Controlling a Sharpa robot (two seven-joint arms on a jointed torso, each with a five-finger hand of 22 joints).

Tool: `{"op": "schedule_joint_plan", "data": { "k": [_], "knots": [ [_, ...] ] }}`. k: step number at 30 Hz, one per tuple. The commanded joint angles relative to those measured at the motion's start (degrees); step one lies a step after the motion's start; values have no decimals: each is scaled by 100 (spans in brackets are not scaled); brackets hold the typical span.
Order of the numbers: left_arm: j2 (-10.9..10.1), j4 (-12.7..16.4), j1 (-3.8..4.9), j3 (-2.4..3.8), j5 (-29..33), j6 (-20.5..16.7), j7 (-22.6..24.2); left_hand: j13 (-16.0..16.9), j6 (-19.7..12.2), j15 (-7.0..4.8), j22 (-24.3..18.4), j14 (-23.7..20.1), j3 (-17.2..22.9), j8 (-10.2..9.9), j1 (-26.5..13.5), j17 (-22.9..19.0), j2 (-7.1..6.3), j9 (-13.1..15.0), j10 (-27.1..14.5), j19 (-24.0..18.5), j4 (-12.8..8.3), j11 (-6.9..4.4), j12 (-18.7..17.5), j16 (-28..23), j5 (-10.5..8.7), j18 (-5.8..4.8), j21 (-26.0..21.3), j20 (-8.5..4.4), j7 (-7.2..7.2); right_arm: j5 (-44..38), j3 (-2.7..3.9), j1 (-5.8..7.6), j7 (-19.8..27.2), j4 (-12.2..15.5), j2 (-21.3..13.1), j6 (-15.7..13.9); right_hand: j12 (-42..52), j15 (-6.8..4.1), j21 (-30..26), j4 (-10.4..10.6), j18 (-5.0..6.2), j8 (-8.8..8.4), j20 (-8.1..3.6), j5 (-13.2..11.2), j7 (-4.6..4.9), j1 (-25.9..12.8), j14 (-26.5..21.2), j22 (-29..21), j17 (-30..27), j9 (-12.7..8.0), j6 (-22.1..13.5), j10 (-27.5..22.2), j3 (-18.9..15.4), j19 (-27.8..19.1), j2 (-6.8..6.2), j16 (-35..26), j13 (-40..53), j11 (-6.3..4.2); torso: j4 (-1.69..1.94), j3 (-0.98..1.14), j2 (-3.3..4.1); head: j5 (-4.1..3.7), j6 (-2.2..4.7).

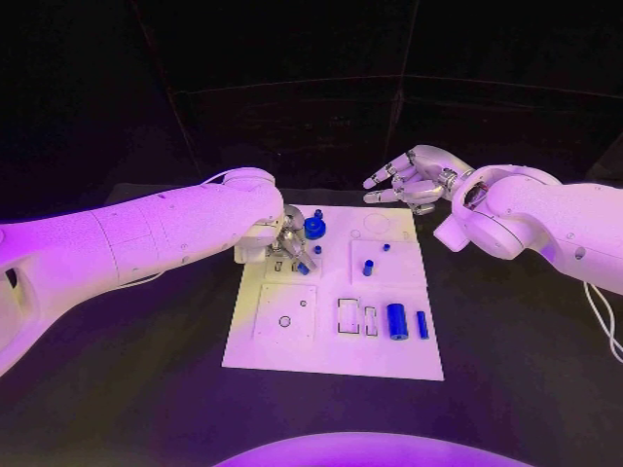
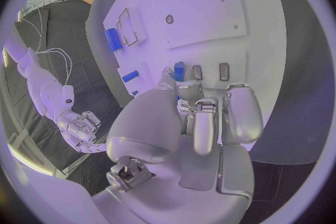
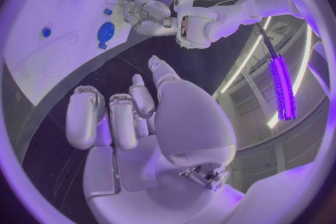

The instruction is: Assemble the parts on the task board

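Evidently the white board [image 1: 263, 345] lies flat in the middle of the black table [image 1: 101, 409] so both arms can reach it, with its parts spread out: a big blue cylinder [image 1: 397, 321] and a thin blue bar [image 1: 422, 324] near the robot on the right, a round blue knob [image 1: 314, 228] at the far edge. The left hand [image 1: 273, 243] is down over the far-left part of the board, probably to seat a piece there. In the left wrist view its fingers [image 2: 199, 123] curl downward, and a small blue peg [image 2: 179, 71] stands at their tips, touching or nearly so; whether it is actually pinched I cannot tell. The right hand [image 1: 414, 179] hovers beyond the board's far right corner, fingers loosely apart and holding nothing, seemingly waiting clear.
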Motion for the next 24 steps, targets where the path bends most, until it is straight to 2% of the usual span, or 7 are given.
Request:
{"op": "schedule_joint_plan", "data": {
  "k": [1,2,5,6,7,13,24],
  "knots": [
    [-11,17,-5,-5,15,-169,115,-51,-73,-6,-8,595,756,-40,251,1509,60,10,-41,-31,-444,13,-79,18,111,-74,9,-31,10,-32,4,13,15,1,8,39,-35,-29,-39,-9,108,17,7,19,-3,26,303,-9,202,-1,-28,-24,-11,-43,38,-16,-6,-1,3,0,0,-6,-11],
    [-19,25,-5,-5,25,-220,140,-68,-78,4,-4,595,922,-39,233,1509,21,15,-40,-32,-465,22,-101,18,122,-75,10,-23,18,-32,4,13,16,-1,8,41,-37,-29,-42,-9,108,18,8,31,-3,25,302,-12,196,-1,-28,-26,-13,-43,39,-20,-10,-1,2,0,-1,-5,-12],
    [-58,62,-5,-5,79,-364,209,-103,-79,33,15,595,2073,12,-184,1509,-436,74,15,-41,-482,31,-141,18,114,-73,9,18,52,-32,3,12,18,-6,9,46,-39,-29,-43,-9,109,18,8,37,-3,25,302,-13,194,-1,-28,-27,-14,-43,40,-22,-12,-1,5,-1,-2,-3,-15],
    [-75,79,-5,-5,91,-412,229,-97,-78,65,25,595,2772,65,-477,1509,-720,121,39,-43,-488,26,-128,18,111,-59,8,-7,60,-32,3,12,19,-8,9,48,-39,-29,-43,-9,109,18,8,37,-3,25,302,-13,194,-1,-28,-27,-14,-43,40,-22,-12,-1,5,0,-3,-4,-16],
    [-101,106,-5,-5,103,-473,251,-90,-76,53,30,595,3136,99,-633,1509,-867,150,56,-43,-495,40,-116,18,104,-62,7,3,53,-32,3,12,19,-10,8,51,-39,-29,-43,-9,109,18,8,37,-3,25,302,-13,194,-1,-28,-27,-14,-43,40,-22,-12,-1,7,0,-4,-4,-19],
    [-306,325,-5,-5,139,-824,323,-49,-107,29,49,595,4250,295,-1200,1509,-1269,308,127,-39,-627,48,-50,18,78,-70,0,21,38,-32,3,12,19,-18,-5,62,-37,-30,-48,-8,110,19,8,48,-3,22,301,-21,188,-1,-28,-25,-17,-46,41,-26,-12,-1,18,8,-14,8,-21],
    [-578,661,-54,-10,141,-1399,266,56,-120,9,151,595,4622,434,-1451,1509,-1389,409,218,-2,-744,33,63,18,118,-86,53,9,13,-32,3,12,22,-16,-43,58,-37,-30,-48,-8,110,19,8,48,-3,22,301,-21,188,-1,-28,-25,-17,-46,41,-26,-12,-1,30,17,-3,50,-34]
  ]
}}
